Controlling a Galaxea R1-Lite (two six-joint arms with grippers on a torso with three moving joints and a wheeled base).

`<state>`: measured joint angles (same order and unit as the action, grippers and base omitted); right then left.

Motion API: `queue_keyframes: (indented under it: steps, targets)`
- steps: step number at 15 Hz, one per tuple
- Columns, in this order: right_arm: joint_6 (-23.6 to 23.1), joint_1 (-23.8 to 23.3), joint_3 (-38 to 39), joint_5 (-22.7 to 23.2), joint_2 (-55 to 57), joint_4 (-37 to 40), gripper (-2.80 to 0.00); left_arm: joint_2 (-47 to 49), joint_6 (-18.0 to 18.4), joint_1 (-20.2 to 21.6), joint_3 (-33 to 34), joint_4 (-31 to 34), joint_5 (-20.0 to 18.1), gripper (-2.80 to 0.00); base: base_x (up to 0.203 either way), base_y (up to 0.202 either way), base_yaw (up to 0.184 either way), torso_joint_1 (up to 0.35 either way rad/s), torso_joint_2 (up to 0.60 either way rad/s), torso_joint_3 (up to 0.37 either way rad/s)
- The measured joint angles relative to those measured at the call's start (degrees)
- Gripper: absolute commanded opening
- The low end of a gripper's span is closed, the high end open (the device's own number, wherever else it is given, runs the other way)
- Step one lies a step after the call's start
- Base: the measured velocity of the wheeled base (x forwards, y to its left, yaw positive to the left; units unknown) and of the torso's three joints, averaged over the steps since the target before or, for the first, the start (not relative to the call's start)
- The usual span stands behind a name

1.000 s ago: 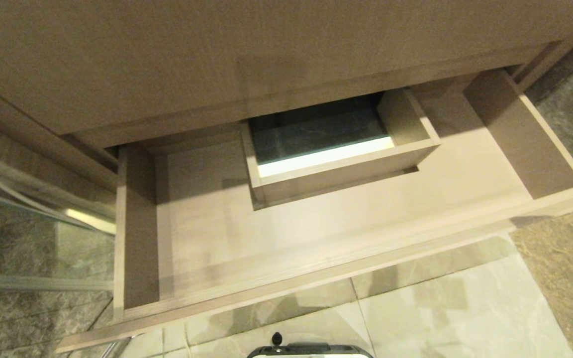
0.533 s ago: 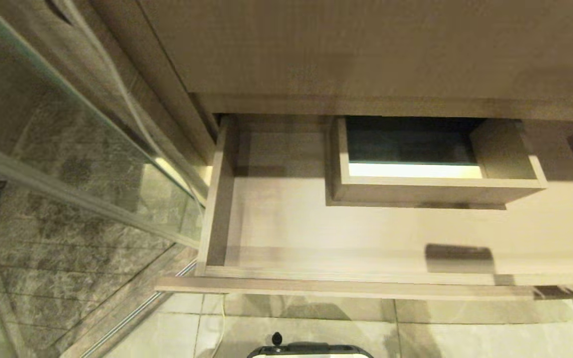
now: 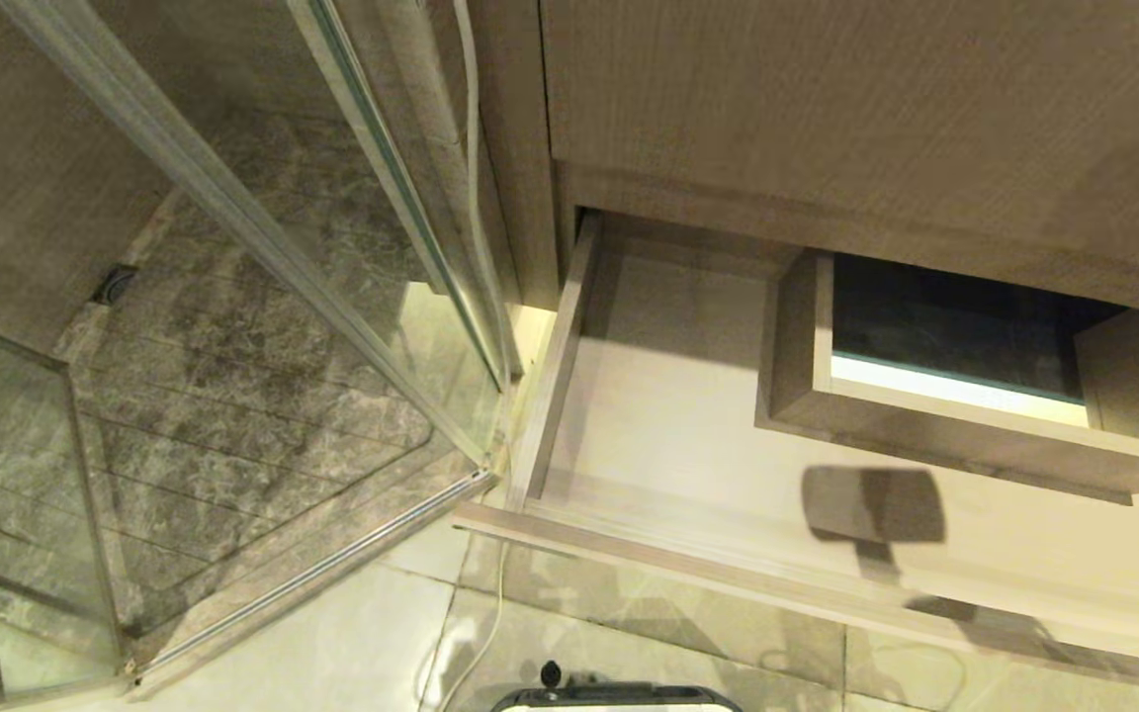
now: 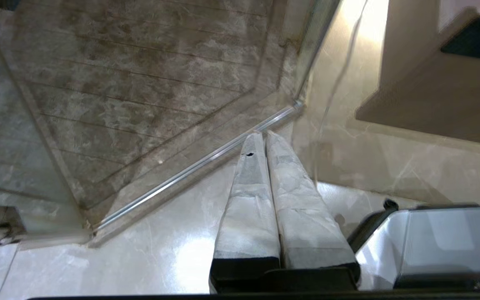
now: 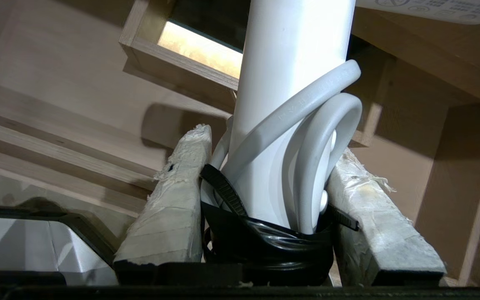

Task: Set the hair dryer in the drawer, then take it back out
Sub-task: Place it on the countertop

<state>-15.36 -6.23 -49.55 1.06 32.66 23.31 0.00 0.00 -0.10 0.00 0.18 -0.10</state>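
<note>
Right gripper (image 5: 265,166) hangs over the open drawer (image 3: 688,435), its taped fingers (image 5: 173,196) clamped on the hair dryer (image 5: 290,104) by its white handle and looped cord, while the left gripper (image 4: 265,137), pressed together and empty, points at the tiled floor (image 4: 140,250) at eight o'clock of the drawer.

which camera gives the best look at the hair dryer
The right wrist view: the hair dryer fills it, its white handle and looped cord clamped in the right claw above the open drawer. The head view and left wrist view show none of it.
</note>
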Motion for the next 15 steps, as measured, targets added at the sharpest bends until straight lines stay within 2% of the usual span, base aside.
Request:
queue_keyframes:
  steps: [12,15]
  targets:
    - [-2.71,-0.05,-0.09,-0.08,-0.40,0.12,-2.80,0.00,0.00,-0.04,0.00,0.00,0.00,-2.80,0.000,0.000,0.000,0.000,0.00,-0.002]
    - [-2.74,-0.02,0.06,-0.04,-0.88,0.02,-2.80,0.00,0.00,-0.01,0.00,0.01,0.00,-2.80,0.000,0.000,0.000,0.176,-0.18,-0.108]
